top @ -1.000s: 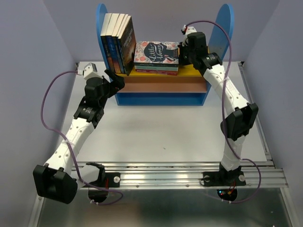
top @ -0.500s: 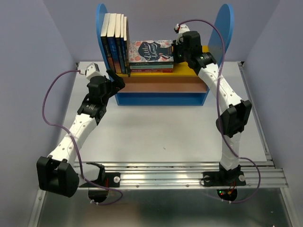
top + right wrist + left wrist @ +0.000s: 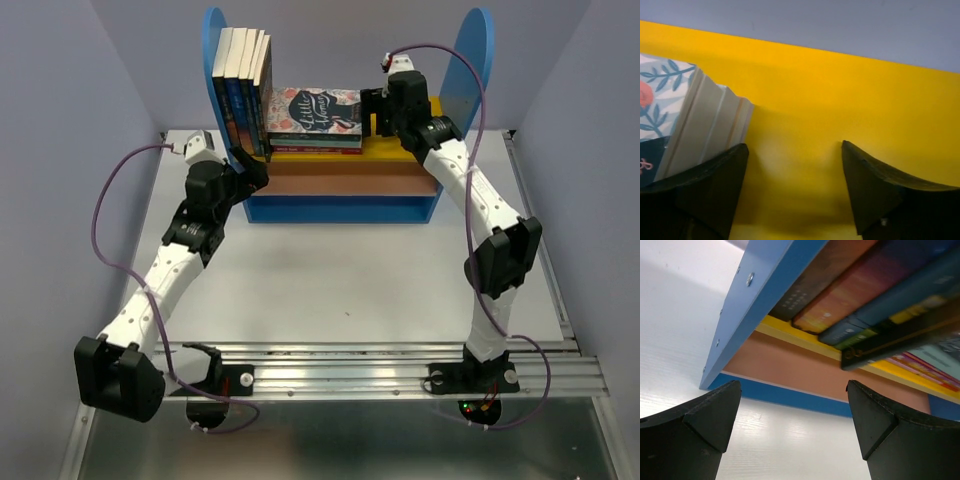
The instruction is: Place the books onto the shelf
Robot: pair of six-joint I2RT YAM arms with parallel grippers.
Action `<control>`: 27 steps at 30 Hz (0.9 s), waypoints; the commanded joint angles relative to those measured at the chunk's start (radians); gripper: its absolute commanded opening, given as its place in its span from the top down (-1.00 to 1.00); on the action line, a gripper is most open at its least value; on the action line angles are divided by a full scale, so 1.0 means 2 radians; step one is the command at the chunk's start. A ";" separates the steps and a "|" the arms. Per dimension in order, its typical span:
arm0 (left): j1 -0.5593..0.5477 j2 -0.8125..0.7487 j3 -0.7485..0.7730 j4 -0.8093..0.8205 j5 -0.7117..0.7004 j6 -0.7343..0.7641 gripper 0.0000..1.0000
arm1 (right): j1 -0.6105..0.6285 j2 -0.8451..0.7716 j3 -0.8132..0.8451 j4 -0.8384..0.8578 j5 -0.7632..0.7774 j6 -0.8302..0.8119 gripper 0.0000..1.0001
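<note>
The right fingers (image 3: 700, 195) are standing apart, gripping nothing, just above the yellow upper board (image 3: 840, 100) beside the floral stack (image 3: 315, 112); the left fingers (image 3: 695, 425) are gaping empty, high before the shelf (image 3: 480, 60). The books (image 3: 245, 90) are standing upright on that board against the shelf's left side, the stack lying flat beside them, all above the tabletop (image 3: 340, 270)

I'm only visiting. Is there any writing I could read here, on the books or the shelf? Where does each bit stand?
"Little Women": curly pale script on the dark oval of the floral book cover, which lies flat on top of its stack; small, only just legible.
Spines of the upright books: there is print, but it is too small from above and blurred in the left wrist view.
No writing shows on the shelf.
</note>
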 commanded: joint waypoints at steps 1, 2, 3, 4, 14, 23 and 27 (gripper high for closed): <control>-0.006 -0.077 0.022 0.026 0.015 0.027 -0.98 | 0.035 -0.043 -0.016 -0.007 0.023 0.018 -0.99; -0.006 -0.088 0.024 0.023 0.019 0.029 -0.98 | 0.035 -0.050 -0.020 -0.007 0.030 0.016 -1.00; -0.007 -0.097 0.028 0.019 0.023 0.030 -0.98 | 0.035 -0.060 -0.024 -0.006 0.034 0.016 -1.00; -0.006 -0.114 0.037 0.009 0.032 0.030 -0.98 | 0.035 -0.082 -0.037 -0.003 0.034 0.010 -1.00; -0.009 -0.167 0.104 -0.081 -0.006 0.017 -0.98 | 0.035 -0.208 -0.094 -0.011 -0.018 0.006 -1.00; -0.009 -0.210 0.133 -0.260 -0.073 -0.029 -0.98 | 0.035 -0.351 -0.230 -0.037 -0.040 0.079 -1.00; -0.009 -0.230 0.120 -0.375 -0.139 -0.078 -0.98 | 0.035 -0.474 -0.373 -0.038 0.017 0.150 -1.00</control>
